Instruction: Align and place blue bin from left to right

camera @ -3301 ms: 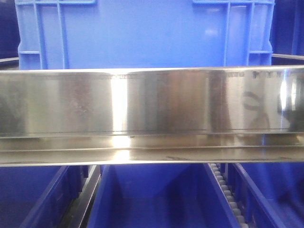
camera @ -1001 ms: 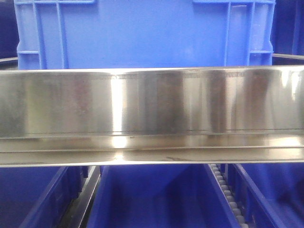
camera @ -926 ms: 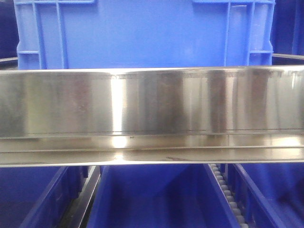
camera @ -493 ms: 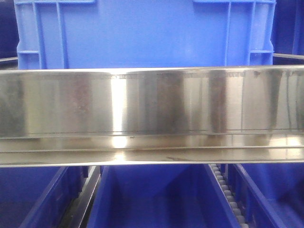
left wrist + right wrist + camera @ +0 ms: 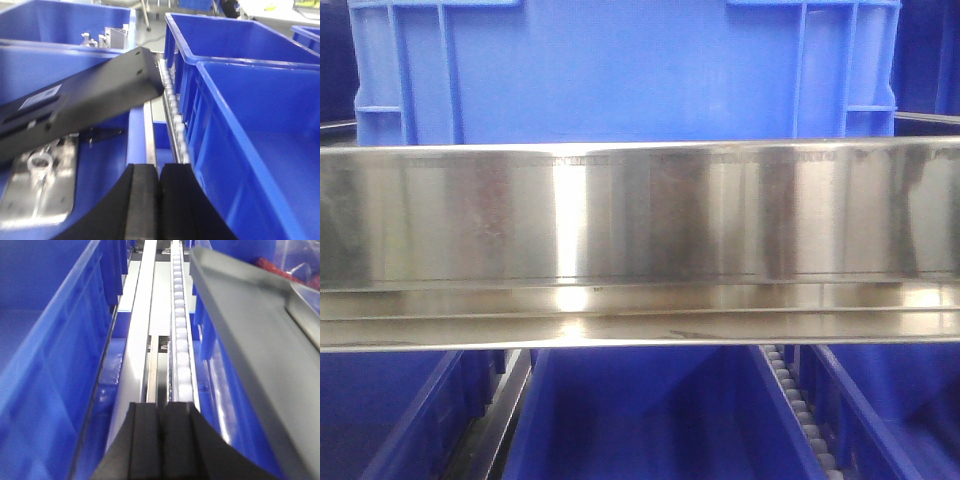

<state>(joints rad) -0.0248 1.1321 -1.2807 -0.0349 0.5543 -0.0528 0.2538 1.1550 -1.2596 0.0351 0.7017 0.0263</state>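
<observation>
The blue bin [image 5: 620,70] fills the top of the front view, standing upright behind a shiny steel rail [image 5: 640,215]; its lower part is hidden by that rail. Neither gripper shows in the front view. In the left wrist view my left gripper [image 5: 159,172] is shut with nothing between its pads, hanging over the gap beside a roller track [image 5: 172,105]. In the right wrist view my right gripper [image 5: 162,410] is shut and empty, above a roller track [image 5: 181,340] that runs between bins.
Darker blue bins [image 5: 640,420] sit in rows under the rail. Two blue bins [image 5: 260,125] stand right of the left gripper; a black slab [image 5: 75,107] and a metal bracket [image 5: 42,185] lie left. A blue bin wall [image 5: 55,370] and a grey panel [image 5: 255,340] flank the right gripper.
The blue bin has stayed almost still. Dark reflections at the right end of the steel rail have shifted and faded.
</observation>
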